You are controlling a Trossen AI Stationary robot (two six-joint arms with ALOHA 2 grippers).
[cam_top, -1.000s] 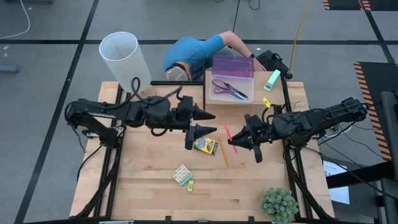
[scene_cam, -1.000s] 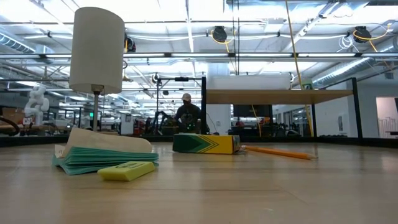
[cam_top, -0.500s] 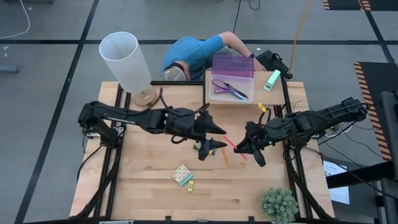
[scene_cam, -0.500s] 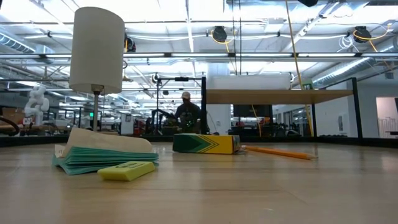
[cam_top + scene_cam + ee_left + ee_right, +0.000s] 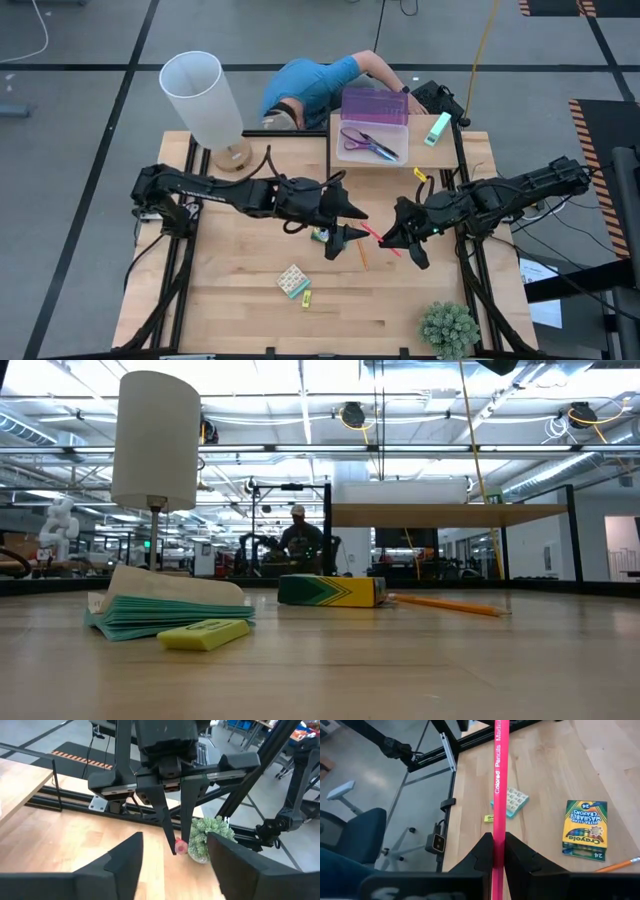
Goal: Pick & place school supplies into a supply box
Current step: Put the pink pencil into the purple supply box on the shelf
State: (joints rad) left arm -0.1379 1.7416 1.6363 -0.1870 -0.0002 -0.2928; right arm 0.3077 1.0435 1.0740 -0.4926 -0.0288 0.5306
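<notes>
My right gripper [image 5: 498,851] pinched tight on slim pink colored pencil [image 5: 499,780] (white lettering down the shaft), held above the wooden table [image 5: 240,310] | my left gripper [image 5: 352,224] fingers spread, holding nothing, over green-yellow crayon box [image 5: 584,828] | clear plastic supply box [image 5: 372,140] at far edge, purple-handled scissors [image 5: 367,143] inside

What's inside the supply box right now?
The supply box holds the purple-handled scissors. Its raised purple lid hides nothing on the floor that I can tell.
</notes>
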